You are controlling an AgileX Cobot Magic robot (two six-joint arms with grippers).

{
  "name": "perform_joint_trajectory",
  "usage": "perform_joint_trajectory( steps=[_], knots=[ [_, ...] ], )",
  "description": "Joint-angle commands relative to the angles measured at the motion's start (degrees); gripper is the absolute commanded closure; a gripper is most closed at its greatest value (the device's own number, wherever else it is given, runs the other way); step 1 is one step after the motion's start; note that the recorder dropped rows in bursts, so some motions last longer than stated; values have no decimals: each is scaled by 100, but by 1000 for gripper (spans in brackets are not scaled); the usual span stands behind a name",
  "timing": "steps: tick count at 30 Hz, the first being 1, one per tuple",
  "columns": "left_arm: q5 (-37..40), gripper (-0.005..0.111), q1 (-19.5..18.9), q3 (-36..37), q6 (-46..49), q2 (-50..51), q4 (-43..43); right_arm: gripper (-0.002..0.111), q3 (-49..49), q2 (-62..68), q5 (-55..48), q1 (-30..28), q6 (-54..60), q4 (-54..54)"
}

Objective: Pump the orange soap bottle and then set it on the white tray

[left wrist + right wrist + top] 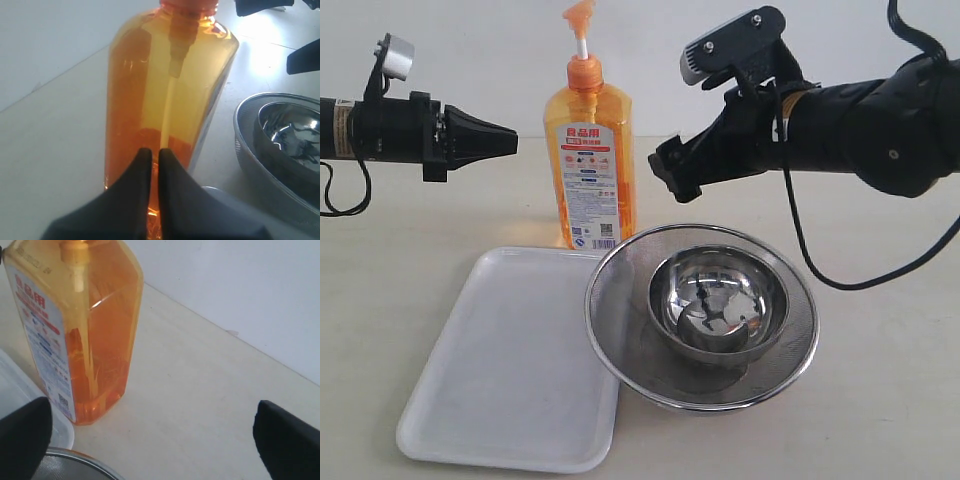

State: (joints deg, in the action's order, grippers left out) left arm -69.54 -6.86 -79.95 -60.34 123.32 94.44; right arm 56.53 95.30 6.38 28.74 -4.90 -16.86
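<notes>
The orange soap bottle [590, 160] stands upright on the table just behind the white tray [510, 370]. Its pump head [579, 17] is up on the white stem. My left gripper [510, 143] hovers to the bottle's left at label height, shut and empty, its tip a short gap from the bottle. The left wrist view shows the closed fingers [155, 160] pointing at the bottle [170, 90]. My right gripper [665, 170] is open, to the right of the bottle, apart from it. In the right wrist view the bottle [80, 325] stands off to one side of the wide-spread fingers [285, 440].
A round steel mesh strainer [800, 330] holding a steel bowl [715, 300] sits right of the tray, in front of the right arm. The strainer rim [245, 150] appears in the left wrist view. A white wall rises behind the table.
</notes>
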Motion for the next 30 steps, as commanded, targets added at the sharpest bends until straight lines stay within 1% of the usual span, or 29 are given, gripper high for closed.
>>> perform_joint_trajectory(
  steps=[1,10,19,21,22,23,24,25,27,28,29,30],
  knots=[
    [-42,102,25,-15,45,1,-86,3,40,-8,116,-22,-16,18],
    [-42,102,25,-15,45,1,-107,3,40,-8,180,-22,-6,18],
    [-42,102,25,-15,45,1,-107,3,40,7,316,-22,-234,128],
    [-42,102,25,-15,45,1,-107,6,40,18,362,-22,-279,269],
    [-42,102,25,-15,45,1,-112,11,40,22,362,-22,-279,282],
    [-42,102,25,-15,45,1,-128,19,40,22,362,-22,-279,300],
    [-42,102,25,-15,45,1,-128,31,40,22,362,-22,-279,314],
    [-42,102,25,-15,45,1,-155,46,40,22,362,-22,-279,314],
    [-42,102,25,-15,45,1,-191,84,40,22,362,-22,-279,314],
    [-42,102,25,-15,45,1,-191,100,40,22,362,-22,-279,314],
    [-42,102,25,-15,45,1,-191,107,40,22,390,-22,-297,326],
    [-42,102,25,-15,45,1,-191,106,40,22,391,-22,-266,376]
  ],
)
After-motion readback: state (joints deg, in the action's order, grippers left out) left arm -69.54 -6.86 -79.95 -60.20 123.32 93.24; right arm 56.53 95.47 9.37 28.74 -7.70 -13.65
